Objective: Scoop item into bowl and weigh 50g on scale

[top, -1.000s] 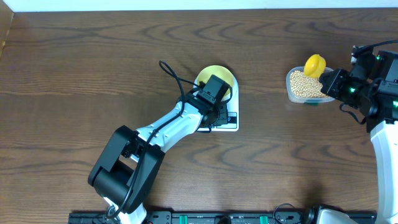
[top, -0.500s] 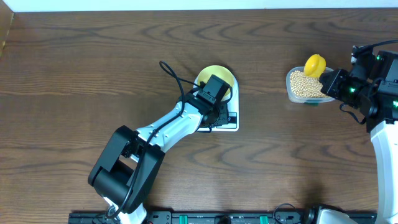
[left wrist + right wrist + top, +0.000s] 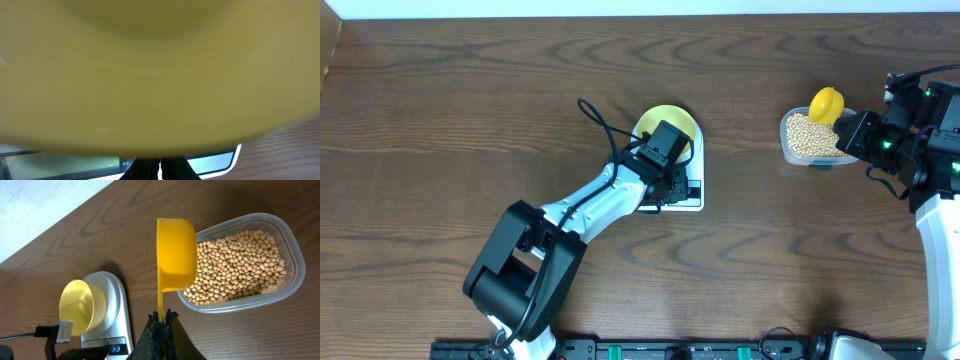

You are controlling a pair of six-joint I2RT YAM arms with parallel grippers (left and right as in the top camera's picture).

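Round tan beans (image 3: 235,265), clear rounded plastic tub (image 3: 294,255)

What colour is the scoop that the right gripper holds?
Bright yellow; the scoop shows best in the right wrist view.

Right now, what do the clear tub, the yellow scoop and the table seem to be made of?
The tub looks like thin clear plastic: the beans show through its glossy wall. The scoop seems moulded plastic, opaque yellow and smooth. The table shows dark brown wood grain, matt; solid wood or laminate, I cannot tell.
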